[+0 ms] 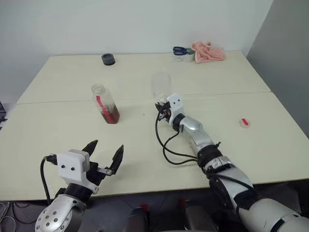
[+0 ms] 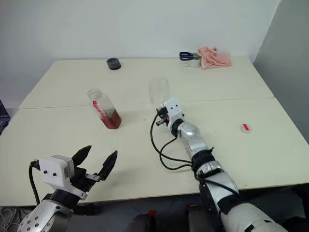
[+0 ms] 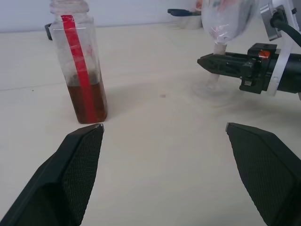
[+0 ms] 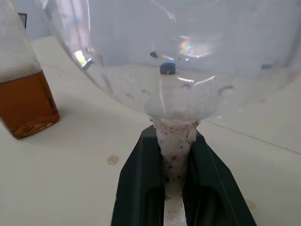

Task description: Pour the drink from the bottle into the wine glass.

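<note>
Near the middle of the surface (image 1: 58,140) stands the wine glass (image 1: 161,87), its thin stem pinched between the closed jaws of the right gripper (image 4: 175,160), just under the rounded bowl. The bottle (image 1: 105,104) stands upright a little toward the left edge, well apart from the glass, uncapped, with the drink (image 1: 111,116) filling only its lower part. The left gripper (image 1: 104,157) hovers by the near edge, jaws spread wide and empty, facing the bottle.

The step in hand looks like setting the glass down with the right arm. To take the bottle well afterwards, the left jaws should close across the bottle's flat sides around mid-height, above the liquid line, so the squarish body cannot twist when tilted. The glass ought to stay level and low; a grip on a slim stem gives little hold against tipping.

The bottle is clear plastic, likely light and slightly yielding, with a red label strip (image 3: 80,70) running down one face. The drink is amber-brown and translucent. The glass is clear, smooth and hard, and its stem looks speckled with residue. The surface is pale, matte and flat. A small clear cap with a red strip (image 1: 245,122) lies toward the right edge.
</note>
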### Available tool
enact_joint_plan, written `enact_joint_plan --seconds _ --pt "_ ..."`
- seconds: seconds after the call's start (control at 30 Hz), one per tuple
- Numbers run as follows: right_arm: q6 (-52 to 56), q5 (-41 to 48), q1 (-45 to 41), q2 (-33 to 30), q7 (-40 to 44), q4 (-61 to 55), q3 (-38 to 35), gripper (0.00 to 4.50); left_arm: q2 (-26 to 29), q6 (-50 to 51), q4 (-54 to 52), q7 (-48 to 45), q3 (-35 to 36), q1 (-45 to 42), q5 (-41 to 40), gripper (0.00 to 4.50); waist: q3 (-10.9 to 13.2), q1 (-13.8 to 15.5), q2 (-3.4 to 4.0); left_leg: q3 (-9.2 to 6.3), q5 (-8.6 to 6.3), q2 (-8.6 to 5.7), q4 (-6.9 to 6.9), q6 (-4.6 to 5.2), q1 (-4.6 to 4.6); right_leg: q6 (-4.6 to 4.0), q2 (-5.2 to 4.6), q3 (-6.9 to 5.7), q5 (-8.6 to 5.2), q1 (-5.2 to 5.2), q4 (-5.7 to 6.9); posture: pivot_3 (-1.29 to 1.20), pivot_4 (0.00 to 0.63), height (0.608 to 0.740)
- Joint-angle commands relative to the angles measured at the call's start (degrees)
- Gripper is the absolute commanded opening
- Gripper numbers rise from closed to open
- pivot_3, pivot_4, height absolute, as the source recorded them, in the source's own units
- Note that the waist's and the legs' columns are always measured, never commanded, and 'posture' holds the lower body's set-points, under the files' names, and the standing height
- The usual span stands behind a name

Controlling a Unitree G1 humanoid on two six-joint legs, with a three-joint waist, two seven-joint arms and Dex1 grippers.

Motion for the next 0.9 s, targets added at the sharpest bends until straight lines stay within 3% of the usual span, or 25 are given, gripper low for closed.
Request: enact_joint_plan --seconds 0.03,0.33,0.47,0.77,0.9 --pt "-3.84 -0.55 -3.38 0.79 -1.09 5.79 -1.42 0.17 0.13 0.42 -2.96 0.82 1.17 -0.72 -0.62 4.5 0.02 0.0 -0.03 -0.01 0.0 -0.01 -0.01 0.0 -0.01 -0.01 -0.02 0.0 -0.01 0.0 -0.01 0.0 0.15 0.74" --pt "-8.89 -0.8 -3.91 1.39 -0.38 11.89 -3.13 0.17 0.19 1.26 -2.51 1.68 0.25 -3.51 -0.41 4.5 0.05 -0.01 -0.05 -0.09 0.0 -0.02 -0.01 0.0 -0.01 -0.03 -0.02 -0.04 -0.02 0.01 0.0 0.0 0.15 0.74" --pt "-9.55 -1.27 -3.4 1.51 0.2 12.51 -3.65 1.35 0.2 1.55 -2.19 1.56 0.01 -4.24 -0.35 4.5 0.05 -0.03 -0.05 -0.09 0.0 -0.02 -0.01 0.0 -0.01 -0.03 -0.02 -0.05 -0.02 0.01 0.0 0.0 0.15 0.74" --pt "-11.26 -1.73 -0.74 0.66 2.34 10.39 -3.62 4.46 0.24 1.56 0.0 0.96 -0.35 -6.74 -0.25 4.5 0.06 -0.02 -0.04 -0.09 0.0 -0.02 -0.01 0.0 -0.01 -0.03 -0.02 -0.03 -0.02 0.01 0.0 0.0 0.15 0.74" --pt "-11.11 -1.4 1.28 -0.6 4.48 7.63 -3.57 4.46 0.19 1.33 1.06 0.73 -0.3 -7.56 -0.14 4.5 0.07 -0.02 -0.05 -0.11 0.0 -0.01 -0.01 0.0 -0.01 -0.03 -0.01 -0.04 -0.02 0.01 0.0 0.0 0.15 0.74"
